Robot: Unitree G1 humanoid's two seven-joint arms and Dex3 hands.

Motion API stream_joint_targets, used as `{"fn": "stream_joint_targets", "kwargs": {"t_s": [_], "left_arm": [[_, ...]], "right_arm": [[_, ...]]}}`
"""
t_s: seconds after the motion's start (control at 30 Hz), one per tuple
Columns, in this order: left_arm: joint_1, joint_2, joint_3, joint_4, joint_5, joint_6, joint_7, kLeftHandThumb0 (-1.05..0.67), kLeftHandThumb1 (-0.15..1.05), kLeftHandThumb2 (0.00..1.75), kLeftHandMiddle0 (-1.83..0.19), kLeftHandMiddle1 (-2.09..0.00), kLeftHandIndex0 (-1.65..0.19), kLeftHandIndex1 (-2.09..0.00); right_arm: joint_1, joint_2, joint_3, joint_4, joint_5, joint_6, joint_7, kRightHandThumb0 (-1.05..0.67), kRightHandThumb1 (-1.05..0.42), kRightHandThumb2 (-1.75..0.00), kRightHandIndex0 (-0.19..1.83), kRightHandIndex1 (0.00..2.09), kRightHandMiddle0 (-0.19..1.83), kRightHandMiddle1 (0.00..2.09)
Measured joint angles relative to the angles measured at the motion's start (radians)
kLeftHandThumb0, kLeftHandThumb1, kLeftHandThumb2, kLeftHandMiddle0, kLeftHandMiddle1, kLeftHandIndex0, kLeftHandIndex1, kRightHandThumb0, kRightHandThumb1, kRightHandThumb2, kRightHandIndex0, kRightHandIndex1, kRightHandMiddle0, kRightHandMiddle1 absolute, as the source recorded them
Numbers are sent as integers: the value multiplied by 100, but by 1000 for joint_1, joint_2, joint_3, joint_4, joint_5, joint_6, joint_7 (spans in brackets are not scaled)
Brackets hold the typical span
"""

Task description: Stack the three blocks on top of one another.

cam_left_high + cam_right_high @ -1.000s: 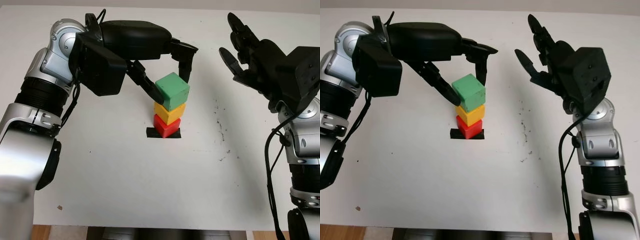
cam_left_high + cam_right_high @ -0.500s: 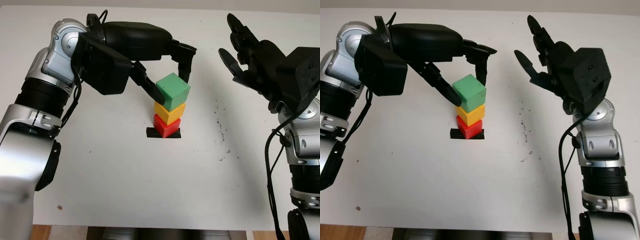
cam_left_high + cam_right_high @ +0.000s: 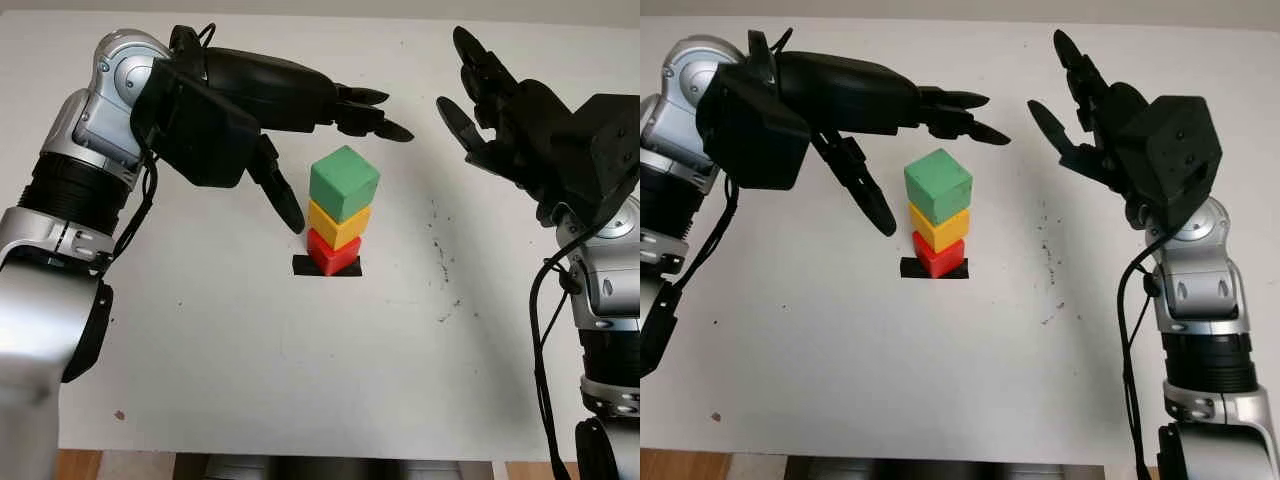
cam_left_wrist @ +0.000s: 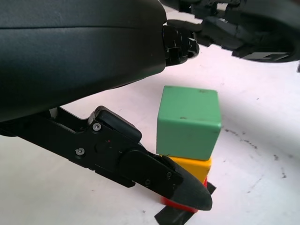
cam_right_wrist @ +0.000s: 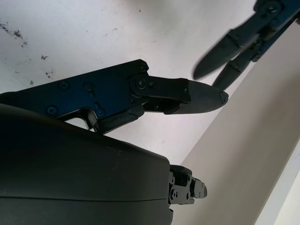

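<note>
A green block (image 3: 344,182) sits on a yellow block (image 3: 338,226), which sits on a red block (image 3: 332,253), all on a black tape mark (image 3: 326,267) at the table's middle. The stack stands free and slightly twisted. My left hand (image 3: 335,160) is open around the top of the stack, its thumb (image 3: 278,188) to the left of the green block (image 4: 190,121) and its other fingers (image 3: 370,112) above and behind it, none touching. My right hand (image 3: 478,100) is open, raised to the right of the stack.
The white table (image 3: 250,360) carries small dark smudges (image 3: 440,250) to the right of the stack. Its front edge (image 3: 300,455) runs along the bottom, with wooden floor below.
My left hand has opened and let go of the green block: thumb swung out left, upper fingers lifted away. The green block stays on the stack. The right hand has not moved.
</note>
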Motion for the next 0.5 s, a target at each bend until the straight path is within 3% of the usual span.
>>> {"fn": "stream_joint_targets", "kwargs": {"t_s": [0.1, 0.13, 0.23, 0.37, 0.5], "left_arm": [[8, 5, 32, -5, -57, 57, -3, -91, 86, 6, 19, 0, 19, 0], [16, 5, 55, -6, -91, 89, -1, -95, 97, 21, 19, 0, 19, 0], [96, -4, 190, -14, -206, 180, 135, -89, 104, 61, 19, 0, 19, 0], [242, -43, 349, -44, -329, 302, 338, -86, 105, 65, 19, 0, 19, 0], [382, -155, 469, -113, -467, 439, 515, -83, 105, 64, 19, -1, 19, 0]], "right_arm": [[0, 2, 0, 0, 5, 0, 0, -65, -105, -48, -13, 5, -3, 0], [0, 4, 0, 0, 7, 0, 0, -65, -105, -48, -14, 4, -4, 0], [4, 29, 0, 0, 22, 0, -6, -65, -105, -49, -15, 4, -7, 1], [26, 55, -11, 0, 45, 0, -18, -63, -105, -49, -16, 4, -9, 1], [38, 79, -6, 0, 48, -1, -32, -62, -105, -52, -16, 4, -11, 1]]}}
